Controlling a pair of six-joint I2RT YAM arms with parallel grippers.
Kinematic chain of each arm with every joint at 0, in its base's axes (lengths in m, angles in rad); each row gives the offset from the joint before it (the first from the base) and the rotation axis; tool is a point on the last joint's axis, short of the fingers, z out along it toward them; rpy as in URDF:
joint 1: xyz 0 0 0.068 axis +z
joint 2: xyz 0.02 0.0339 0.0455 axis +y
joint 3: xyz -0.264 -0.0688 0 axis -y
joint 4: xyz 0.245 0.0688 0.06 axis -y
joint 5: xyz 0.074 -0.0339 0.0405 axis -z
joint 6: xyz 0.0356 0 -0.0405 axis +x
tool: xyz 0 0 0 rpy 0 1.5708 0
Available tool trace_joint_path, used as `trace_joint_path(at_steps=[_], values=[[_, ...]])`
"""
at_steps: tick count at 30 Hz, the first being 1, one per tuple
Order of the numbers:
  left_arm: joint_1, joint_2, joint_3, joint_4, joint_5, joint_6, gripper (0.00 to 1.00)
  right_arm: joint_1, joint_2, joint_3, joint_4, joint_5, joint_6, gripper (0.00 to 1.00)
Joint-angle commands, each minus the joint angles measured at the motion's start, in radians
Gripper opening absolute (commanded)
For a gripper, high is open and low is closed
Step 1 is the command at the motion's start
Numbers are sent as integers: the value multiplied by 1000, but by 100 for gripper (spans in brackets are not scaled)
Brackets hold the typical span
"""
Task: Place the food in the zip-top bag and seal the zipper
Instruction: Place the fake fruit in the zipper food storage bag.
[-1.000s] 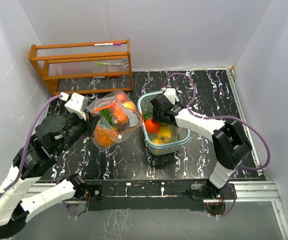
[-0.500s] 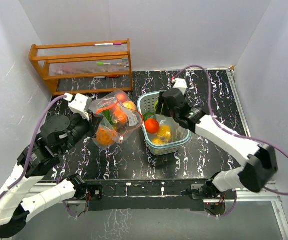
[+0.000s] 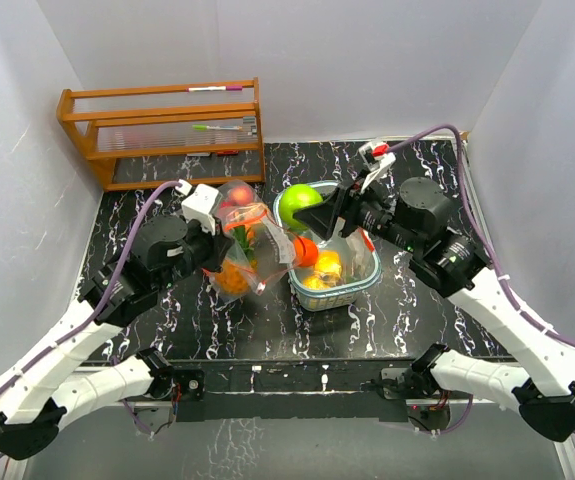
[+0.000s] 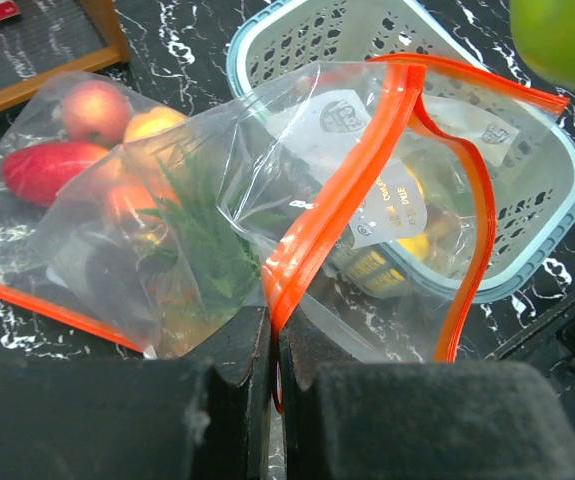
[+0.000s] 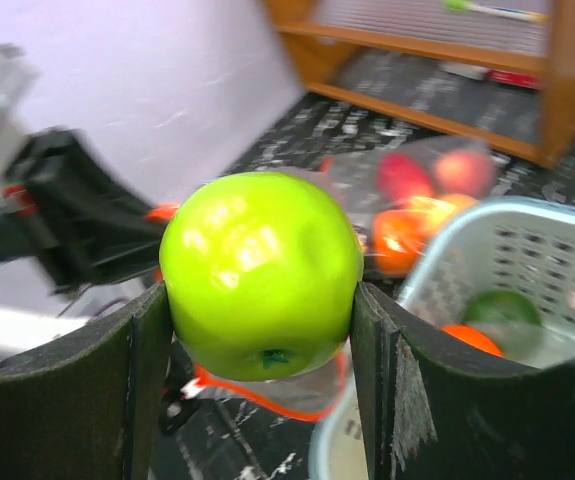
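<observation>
1. Green apple (image 5: 260,275) hung in the air above the basket's (image 3: 366,277) far-left corner, clear of the rim. It was raised, I'd judge, so it could cross to the bag.
2. The bag (image 4: 367,180) lay just left of the basket with its mouth gaping towards the basket, and several fruits showed through the plastic.
3. A red fruit (image 3: 305,250) and a yellow fruit (image 3: 327,266) sat inside the basket, not yet bagged.
4. The left claw (image 4: 275,335) was clamped tight on the bag's orange zipper (image 4: 337,215), on the side away from the basket. That was probably to hold the mouth open for the drop.
5. The right claw (image 5: 259,300) stood roughly half spread, with both fingers pressed against the apple's sides and touching nothing else.
6. The zipper gaped wide, so sealing was a long way off.
</observation>
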Motion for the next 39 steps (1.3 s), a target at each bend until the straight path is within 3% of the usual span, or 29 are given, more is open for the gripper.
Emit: trace_joint_path(at_steps=[1, 9, 14, 18, 22, 26, 34, 39], values=[[4, 11, 3, 76, 52, -24, 0, 10, -10, -42, 203, -346, -21, 34], [4, 31, 6, 95, 77, -31, 0, 116, 42, -122, 241, -374, -47, 36], [4, 37, 7, 107, 100, -39, 0, 170, 140, -74, 94, -125, -64, 40], [4, 27, 12, 96, 97, -39, 0, 195, 224, 4, -30, 159, -41, 57], [4, 16, 13, 78, 83, -36, 0, 212, 228, 9, -30, 318, -13, 72], [4, 5, 12, 63, 85, -40, 0, 212, 208, 23, -38, 423, -4, 97], [5, -2, -20, 67, 64, -42, 0, 213, 72, -25, 74, 227, -34, 99], [4, -18, 8, 23, -39, -30, 0, 212, -3, -8, -101, 419, 25, 98]])
